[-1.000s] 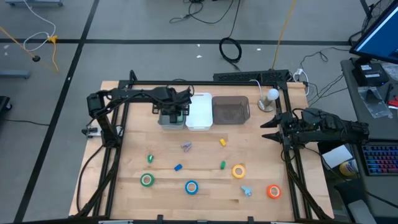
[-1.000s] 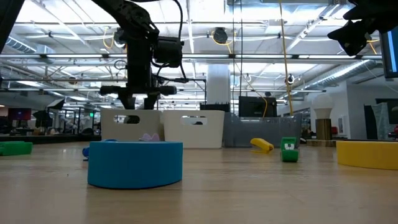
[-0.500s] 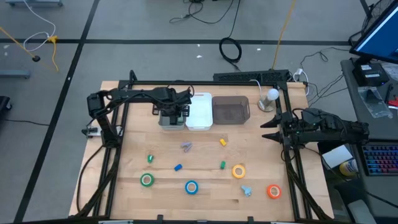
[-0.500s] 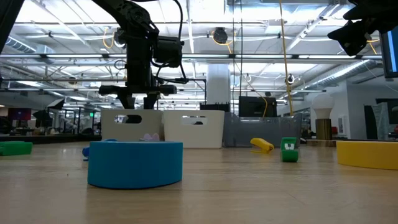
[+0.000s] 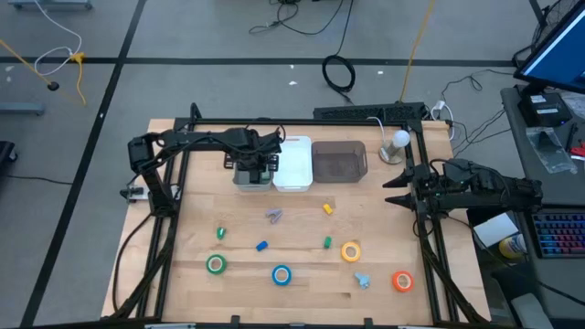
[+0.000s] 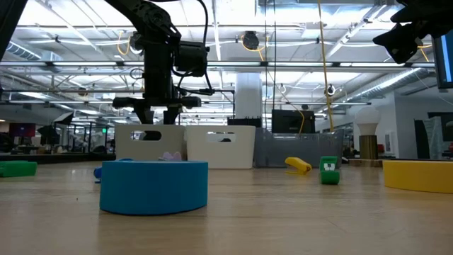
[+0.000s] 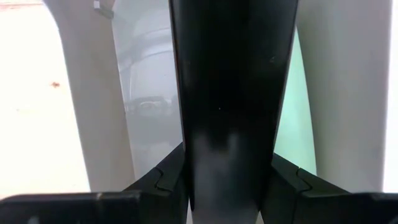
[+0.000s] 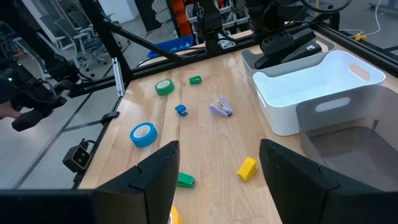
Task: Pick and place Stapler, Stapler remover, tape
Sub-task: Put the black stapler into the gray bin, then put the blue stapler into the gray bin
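The wooden worktop (image 5: 192, 219) has three bins along its far edge: a light grey bin (image 5: 252, 179), a white bin (image 5: 293, 164) and a dark bin (image 5: 339, 162). The left pincer (image 5: 255, 170) hangs right over the light grey one; can't tell if it's wide or narrow. The right pincer (image 5: 395, 190) sits at the right edge, partly open, holding nothing. Along the near side are the tape rolls: green tape (image 5: 216, 264), blue tape (image 5: 281, 274), yellow tape (image 5: 351, 251) and orange tape (image 5: 402, 281).
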Available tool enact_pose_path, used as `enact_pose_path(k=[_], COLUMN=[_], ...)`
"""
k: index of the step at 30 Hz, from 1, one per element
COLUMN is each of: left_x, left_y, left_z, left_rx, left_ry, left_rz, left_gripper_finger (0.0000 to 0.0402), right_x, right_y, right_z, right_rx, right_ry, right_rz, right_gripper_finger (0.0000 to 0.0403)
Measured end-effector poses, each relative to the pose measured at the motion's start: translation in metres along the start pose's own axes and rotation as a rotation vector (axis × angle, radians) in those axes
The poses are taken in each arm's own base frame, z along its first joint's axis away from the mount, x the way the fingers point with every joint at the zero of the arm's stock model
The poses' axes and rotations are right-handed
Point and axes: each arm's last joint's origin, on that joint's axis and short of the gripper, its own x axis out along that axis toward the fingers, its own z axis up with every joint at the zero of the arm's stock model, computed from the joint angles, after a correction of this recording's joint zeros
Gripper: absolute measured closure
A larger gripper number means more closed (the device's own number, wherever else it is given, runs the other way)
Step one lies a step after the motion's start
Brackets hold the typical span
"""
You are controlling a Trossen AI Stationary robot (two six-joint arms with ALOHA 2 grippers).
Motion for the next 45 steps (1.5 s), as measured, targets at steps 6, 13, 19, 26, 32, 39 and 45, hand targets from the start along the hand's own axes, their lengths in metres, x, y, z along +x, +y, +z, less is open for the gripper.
enact_pose_path(k=[6, 13, 19, 26, 32, 39, 45], left_x=[0.0, -0.001, -0.001, -0.021, -0.065, -0.101, -0.114], left_y=[0.0, 0.0, 0.0, -0.011, -0.017, -0.031, -0.042], left_z=[0.0, 0.0, 0.002, 0.011, 0.014, -0.035, -0.108], left_rx=[-0.012, -0.02, -0.006, 0.036, 0.058, 0.243, 0.46], left_ry=[0.001, -0.007, -0.008, -0.045, -0.103, -0.126, -0.091], left_rz=[-0.002, -0.001, -0.002, -0.061, -0.139, -0.272, -0.331], left_gripper_finger=[0.0211, 0.0178, 0.0211, 0.0239, 0.026, 0.0307, 0.0342], right_x=[0.0, 0.0, 0.0, 0.0, 0.0, 0.0, 0.0], right_y=[0.0, 0.0, 0.0, 0.0, 0.0, 0.0, 0.0], right_z=[0.0, 0.0, 0.0, 0.0, 0.0, 0.0, 0.0], right_rx=[0.001, 0.003, 0.003, 0.003, 0.004, 0.003, 0.0], right_ry=[0.0, 0.0, 0.0, 0.0, 0.001, 0.002, 0.001], right_rz=[0.0, 0.0, 0.0, 0.001, 0.003, 0.004, 0.004], right_gripper_finger=[0.0188, 0.0188, 0.0188, 0.0188, 0.0188, 0.0188, 0.0188])
